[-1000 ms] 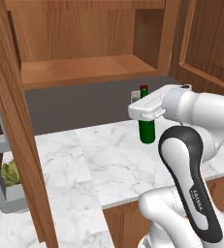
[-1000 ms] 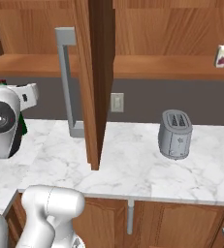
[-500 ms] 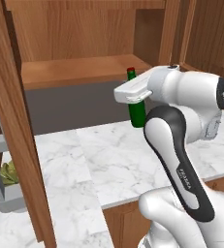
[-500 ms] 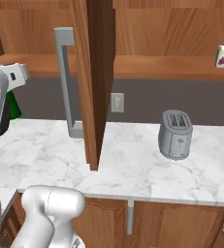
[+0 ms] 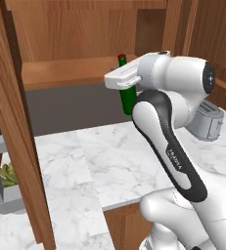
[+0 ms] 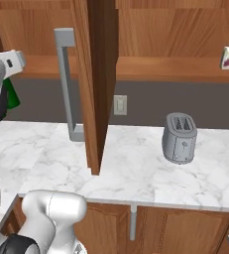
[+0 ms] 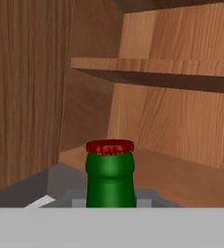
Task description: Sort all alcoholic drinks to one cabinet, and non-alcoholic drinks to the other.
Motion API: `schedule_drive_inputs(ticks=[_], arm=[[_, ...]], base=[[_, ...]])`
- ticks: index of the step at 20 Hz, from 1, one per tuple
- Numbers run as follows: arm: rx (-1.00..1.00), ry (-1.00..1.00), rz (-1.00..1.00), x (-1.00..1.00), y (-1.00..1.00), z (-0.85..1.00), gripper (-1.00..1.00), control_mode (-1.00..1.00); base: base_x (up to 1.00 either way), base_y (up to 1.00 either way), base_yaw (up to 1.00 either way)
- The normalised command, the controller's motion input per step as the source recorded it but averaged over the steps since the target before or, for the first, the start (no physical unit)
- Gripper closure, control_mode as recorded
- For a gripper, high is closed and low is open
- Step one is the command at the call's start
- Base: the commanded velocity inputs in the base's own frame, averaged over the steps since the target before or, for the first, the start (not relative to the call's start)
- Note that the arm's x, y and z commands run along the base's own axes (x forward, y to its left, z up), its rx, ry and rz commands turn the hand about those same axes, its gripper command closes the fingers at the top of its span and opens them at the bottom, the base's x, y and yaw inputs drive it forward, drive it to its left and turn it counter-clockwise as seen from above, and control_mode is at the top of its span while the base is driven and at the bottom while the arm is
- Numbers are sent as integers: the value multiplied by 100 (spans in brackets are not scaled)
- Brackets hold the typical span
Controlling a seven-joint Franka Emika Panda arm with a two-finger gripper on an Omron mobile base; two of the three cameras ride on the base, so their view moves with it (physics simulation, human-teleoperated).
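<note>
1. While the arm is raised up in front of the open cabinet, the gripper is clamped on the green bottle, holding it upright in the air above the table.
2. From the left base view the bottle hangs below the hand, its red cap poking up just above it, about level with the cabinet's lower shelf.
3. The hand view looks straight over the bottle's neck and cap into the cabinet, with a wooden shelf ahead and another one higher up.
4. On the right base view a sliver of the bottle shows at the left edge, next to the arm.
5. Over on the right, the small white carton sits on the other cabinet's shelf, well apart from the gripper.
6. The grey toaster stands on the table below that carton.
</note>
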Motion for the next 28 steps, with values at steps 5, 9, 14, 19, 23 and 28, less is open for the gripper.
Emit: schedule_drive_inputs(ticks=[5, 9, 14, 19, 23, 28], arm=[[3, -5, 0, 28, 22, 15, 100, -100], [5, -2, 0, 32, 22, 24, 100, -100], [4, 0, 0, 40, 15, 26, 100, -100], [3, 0, 0, 51, 0, 20, 100, -100], [4, 0, 0, 57, 0, 11, 100, -100], [3, 0, 0, 45, 0, 1, 100, -100]], base=[[0, 0, 0], [0, 0, 0], [0, 0, 0], [0, 0, 0], [0, 0, 0], [0, 0, 0]])
